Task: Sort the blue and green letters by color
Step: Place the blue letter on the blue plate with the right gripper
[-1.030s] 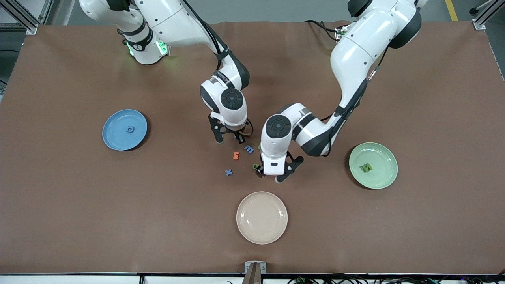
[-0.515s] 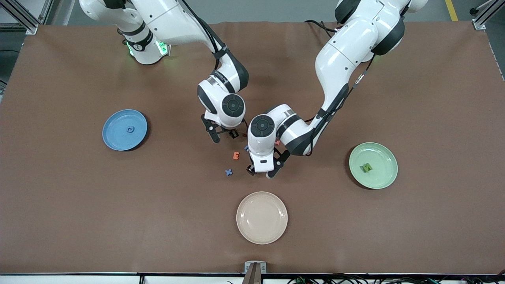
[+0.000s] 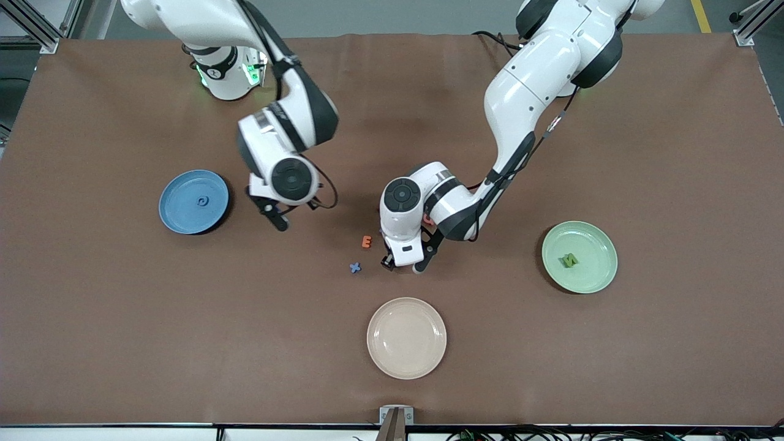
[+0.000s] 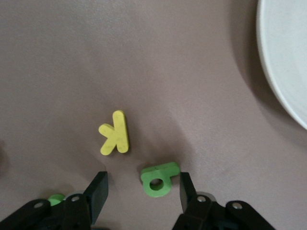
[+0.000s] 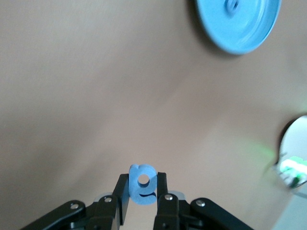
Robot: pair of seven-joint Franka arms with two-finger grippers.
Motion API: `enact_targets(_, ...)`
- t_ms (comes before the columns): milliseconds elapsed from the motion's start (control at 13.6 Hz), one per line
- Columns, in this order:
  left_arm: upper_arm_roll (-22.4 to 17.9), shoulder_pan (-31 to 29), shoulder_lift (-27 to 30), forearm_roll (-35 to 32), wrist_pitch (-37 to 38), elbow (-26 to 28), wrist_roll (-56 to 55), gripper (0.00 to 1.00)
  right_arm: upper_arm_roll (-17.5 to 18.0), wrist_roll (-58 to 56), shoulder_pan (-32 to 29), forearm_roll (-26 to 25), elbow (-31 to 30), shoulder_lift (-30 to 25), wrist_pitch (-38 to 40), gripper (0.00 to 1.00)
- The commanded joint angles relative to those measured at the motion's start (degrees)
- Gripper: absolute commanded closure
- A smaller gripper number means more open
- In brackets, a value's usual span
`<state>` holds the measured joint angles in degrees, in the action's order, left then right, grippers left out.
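- A blue letter is clamped in the right gripper, over bare tabletop beside the blue plate.
- The left gripper is spread around a green letter (yellow letter adjacent).
- A green plate carries one green piece.

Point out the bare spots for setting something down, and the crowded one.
Free: brown mat between round blue plate and round beige plate; also between beige plate and pale-green plate. Crowded: around orange letter, blue cross-shaped letter and left gripper.
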<state>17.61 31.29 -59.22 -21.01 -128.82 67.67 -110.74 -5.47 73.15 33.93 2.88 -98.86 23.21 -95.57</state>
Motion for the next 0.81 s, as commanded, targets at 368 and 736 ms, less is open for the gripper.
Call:
enact_targets(368, -3.73, 2.72, -2.57, 0.88, -1.17, -3.07, -3.24, 0.34, 0.9, -35.06, -20.2, -6.38, -22.39, -17.66, -8.28, 1.0)
enact_targets(736, -3.73, 2.72, -2.57, 1.06, -1.09, -2.99, -6.16, 0.37, 0.9, -51.15, -30.83, -10.08, -33.13, -18.38, -23.84, 0.99)
